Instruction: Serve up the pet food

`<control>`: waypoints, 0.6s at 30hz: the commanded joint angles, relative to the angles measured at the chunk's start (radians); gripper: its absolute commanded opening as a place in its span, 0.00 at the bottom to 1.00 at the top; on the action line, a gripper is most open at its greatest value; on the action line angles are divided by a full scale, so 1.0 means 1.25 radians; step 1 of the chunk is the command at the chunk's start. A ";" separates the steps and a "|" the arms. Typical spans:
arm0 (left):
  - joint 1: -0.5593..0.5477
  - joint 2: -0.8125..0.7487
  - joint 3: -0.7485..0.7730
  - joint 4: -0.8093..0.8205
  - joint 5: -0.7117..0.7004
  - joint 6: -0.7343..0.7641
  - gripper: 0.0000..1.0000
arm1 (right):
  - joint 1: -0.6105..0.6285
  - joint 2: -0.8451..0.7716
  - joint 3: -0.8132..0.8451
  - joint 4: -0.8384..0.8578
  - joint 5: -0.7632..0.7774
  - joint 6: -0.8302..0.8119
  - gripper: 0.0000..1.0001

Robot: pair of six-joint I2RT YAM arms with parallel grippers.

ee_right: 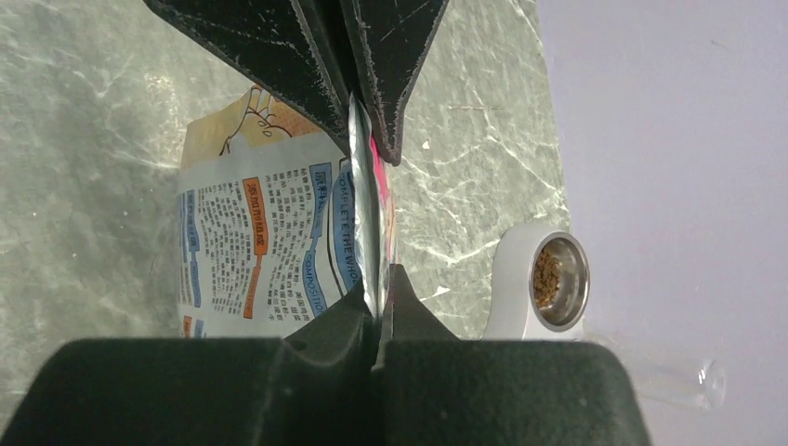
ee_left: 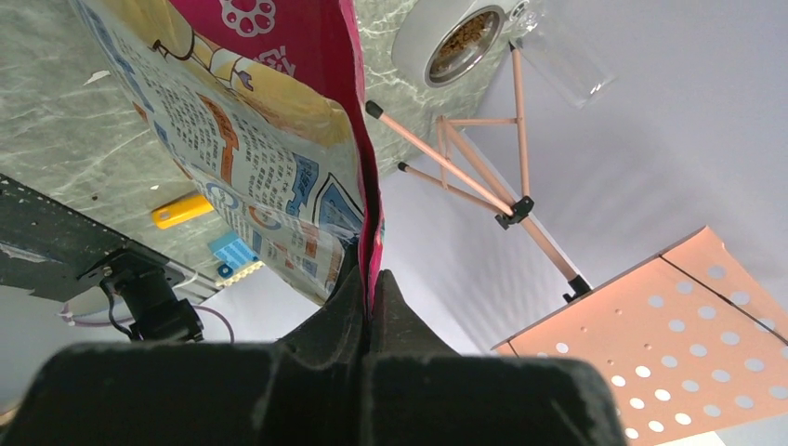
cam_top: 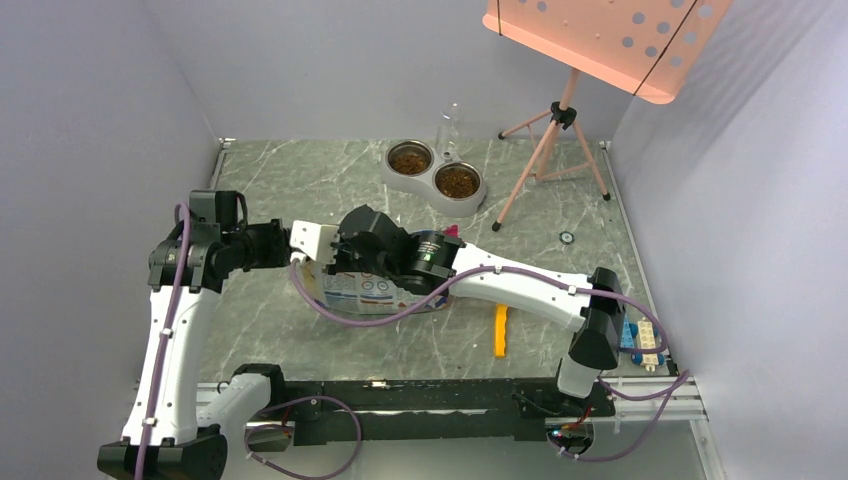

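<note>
Pinching the bag (cam_top: 365,292) from opposite sides, the left gripper (ee_left: 372,279) and right gripper (ee_right: 379,283) are both clamped on its edge mid-table, while kibble (cam_top: 410,159) sits in two bowls (cam_top: 434,168) near the far wall (cam_top: 330,60).

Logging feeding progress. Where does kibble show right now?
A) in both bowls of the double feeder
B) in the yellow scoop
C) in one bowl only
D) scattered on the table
A: in the top view the pet food lies in both bowls of the double feeder.
</note>
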 commanded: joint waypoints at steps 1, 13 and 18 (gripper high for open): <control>0.017 -0.036 0.041 -0.012 -0.042 -0.009 0.00 | -0.039 -0.065 -0.039 -0.079 0.056 0.013 0.00; 0.040 -0.032 0.052 -0.037 -0.058 0.013 0.00 | -0.067 -0.277 -0.209 -0.085 -0.029 -0.015 0.00; 0.040 -0.024 0.057 -0.038 -0.050 0.027 0.00 | -0.093 -0.261 -0.153 -0.102 -0.098 0.006 0.00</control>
